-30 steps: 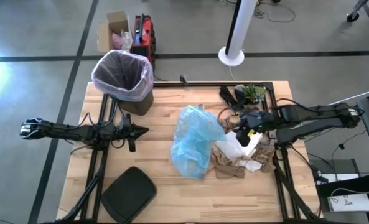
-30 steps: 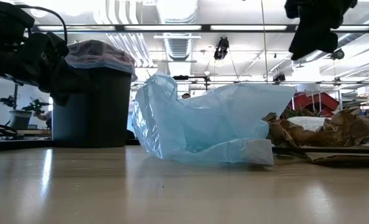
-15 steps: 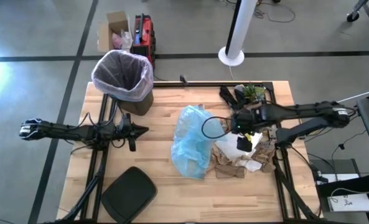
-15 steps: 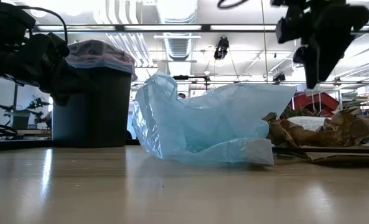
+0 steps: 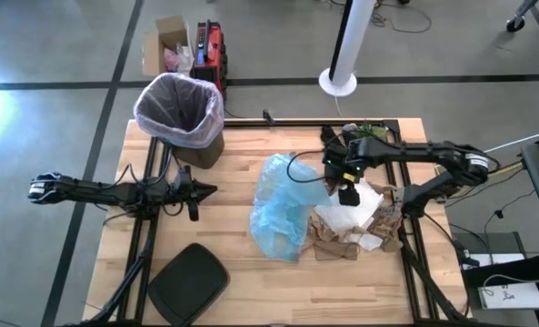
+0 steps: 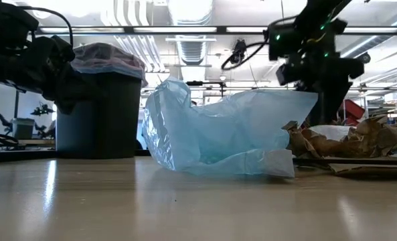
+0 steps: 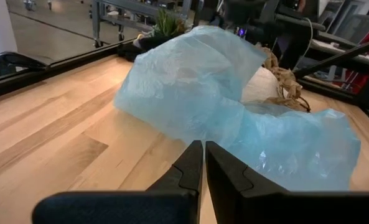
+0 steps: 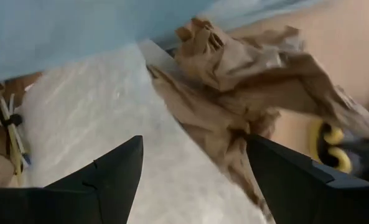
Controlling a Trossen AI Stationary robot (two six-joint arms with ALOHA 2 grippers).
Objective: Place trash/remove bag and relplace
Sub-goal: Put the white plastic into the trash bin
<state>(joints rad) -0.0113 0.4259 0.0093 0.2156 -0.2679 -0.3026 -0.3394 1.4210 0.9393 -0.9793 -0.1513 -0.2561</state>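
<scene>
Jaws spread wide and empty, the right gripper [image 5: 347, 193] is hovering over the trash [image 5: 355, 222] piled by the bench's right edge, so pickup is starting; next it needs to drop and pinch 1 piece. Blue bag [image 5: 283, 207] is crowding the pile. Bin bag [image 5: 178, 109] is sitting far-left. Left gripper [image 5: 193, 192] is waiting pinched closed.

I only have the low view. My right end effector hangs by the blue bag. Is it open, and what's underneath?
Observer: Open. The right wrist view shows the right end effector spread just above the white paper, with crumpled brown paper beside that.
Operator: And the left one?
Observer: The left end effector is shut. It points at the blue bag without touching it.
</scene>
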